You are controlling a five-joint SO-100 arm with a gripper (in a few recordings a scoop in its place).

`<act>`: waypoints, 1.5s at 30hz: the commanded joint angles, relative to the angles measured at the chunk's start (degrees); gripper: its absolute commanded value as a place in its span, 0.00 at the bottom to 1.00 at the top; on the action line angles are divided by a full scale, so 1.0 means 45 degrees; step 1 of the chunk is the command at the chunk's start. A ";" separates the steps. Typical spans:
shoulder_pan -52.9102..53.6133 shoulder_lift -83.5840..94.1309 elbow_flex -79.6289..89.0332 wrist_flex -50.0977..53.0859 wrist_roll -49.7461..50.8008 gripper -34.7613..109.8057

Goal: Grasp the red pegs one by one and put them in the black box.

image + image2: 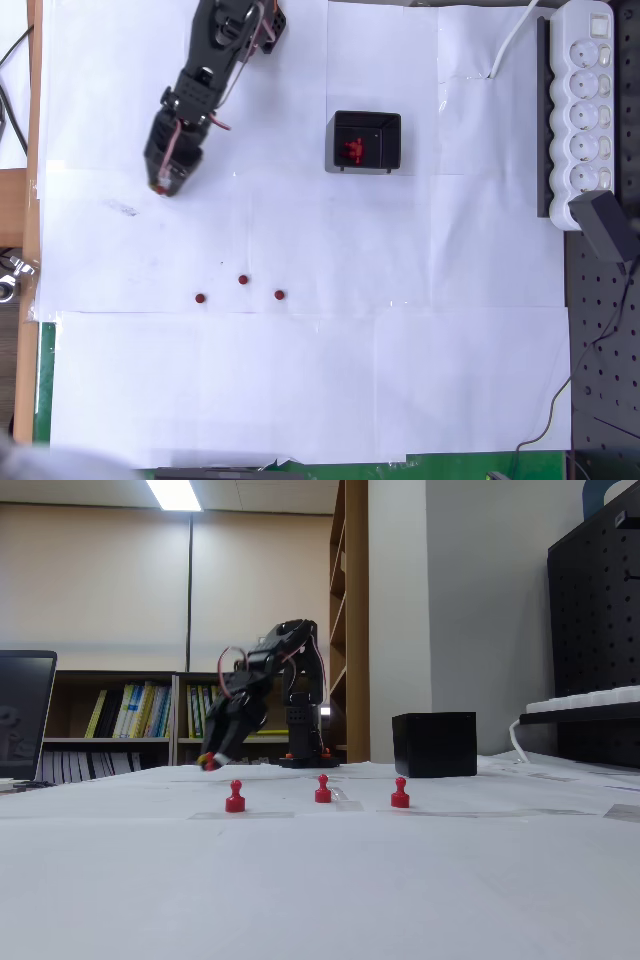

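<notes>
Gripper [160, 187], jaw state not discernible, hung above the paper with three red pegs [243, 280] standing loose toward the overhead view's lower edge, down-right of it, others already inside the black box [392, 128] further right.

Red pegs [243, 280] — black box [365, 141] — white table [300, 380].
</notes>
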 commanded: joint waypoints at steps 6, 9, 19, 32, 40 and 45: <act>-0.7109 -0.2383 0.7539 0.9395 -0.4727 0.24; -0.9531 -0.2324 0.8164 0.9336 -0.6211 0.24; -1.3262 -0.0293 0.4883 0.5469 -0.8164 0.24; -1.3145 0.0762 0.3496 0.3281 -0.7852 0.32; -1.2617 -0.0957 0.5098 0.4453 -0.7949 0.34; -1.1016 -0.3574 0.5859 0.4434 -0.7012 0.34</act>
